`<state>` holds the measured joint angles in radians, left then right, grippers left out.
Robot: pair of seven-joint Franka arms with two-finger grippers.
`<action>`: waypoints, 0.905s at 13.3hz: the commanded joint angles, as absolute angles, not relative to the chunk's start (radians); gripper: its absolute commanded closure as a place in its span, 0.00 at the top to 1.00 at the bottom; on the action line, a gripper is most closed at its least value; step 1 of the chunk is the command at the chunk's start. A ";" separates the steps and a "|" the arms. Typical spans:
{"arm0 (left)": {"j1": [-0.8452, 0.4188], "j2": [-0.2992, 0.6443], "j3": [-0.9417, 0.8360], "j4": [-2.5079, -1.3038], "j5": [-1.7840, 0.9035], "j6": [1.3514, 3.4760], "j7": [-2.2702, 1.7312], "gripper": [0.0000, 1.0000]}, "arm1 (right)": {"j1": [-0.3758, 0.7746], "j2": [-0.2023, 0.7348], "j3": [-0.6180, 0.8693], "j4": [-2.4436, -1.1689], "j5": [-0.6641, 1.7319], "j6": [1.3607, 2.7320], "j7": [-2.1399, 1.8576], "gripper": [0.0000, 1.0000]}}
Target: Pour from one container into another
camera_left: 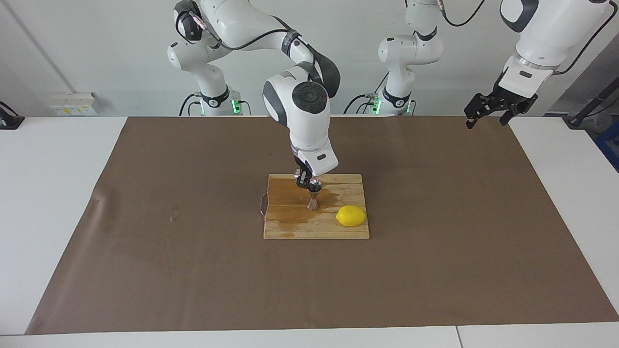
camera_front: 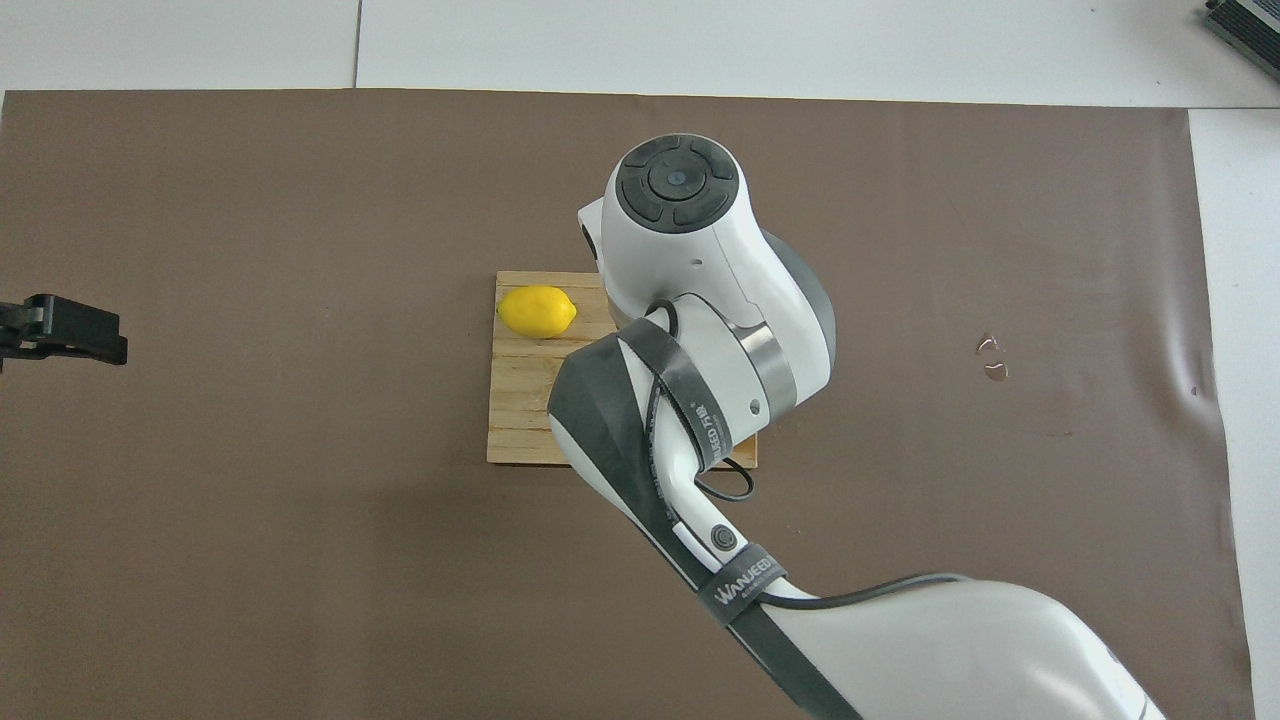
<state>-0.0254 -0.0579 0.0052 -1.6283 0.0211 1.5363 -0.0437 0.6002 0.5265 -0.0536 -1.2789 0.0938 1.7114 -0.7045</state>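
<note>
The steel jigger (camera_left: 313,201) stands upright on the wooden cutting board (camera_left: 290,227), in a wet patch, beside a yellow lemon (camera_left: 351,215). My right gripper (camera_left: 306,182) is directly over the jigger, shut on the tiny clear glass cup (camera_left: 316,185), which sits just above the jigger's top. In the overhead view the right arm hides both the cup and the jigger; only the board (camera_front: 520,420) and lemon (camera_front: 537,311) show. My left gripper (camera_left: 488,115) waits open and empty, raised over the mat's edge at the left arm's end (camera_front: 60,330).
A brown mat (camera_left: 435,217) covers the white table. A few water drops (camera_left: 173,213) lie on the mat toward the right arm's end, also seen from overhead (camera_front: 990,358). A thin wire loop (camera_left: 263,203) lies at the board's edge.
</note>
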 commanded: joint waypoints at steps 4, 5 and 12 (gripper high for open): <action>-0.037 -0.081 0.015 -1.654 0.026 1.534 -0.051 1.00 | 0.618 0.589 -0.057 -1.151 0.026 1.622 -0.654 0.13; -0.037 -0.081 0.015 -1.654 0.026 1.534 -0.051 1.00 | 0.620 0.589 -0.055 -1.149 0.014 1.620 -0.637 0.13; -0.037 -0.081 0.015 -1.654 0.026 1.534 -0.051 1.00 | 0.641 0.591 -0.055 -1.149 -0.072 1.571 -0.620 0.09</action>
<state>-0.0254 -0.0579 0.0052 -1.6283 0.0211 1.5363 -0.0437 0.6359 0.5720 -0.0537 -1.1849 -0.0325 1.6039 -0.6383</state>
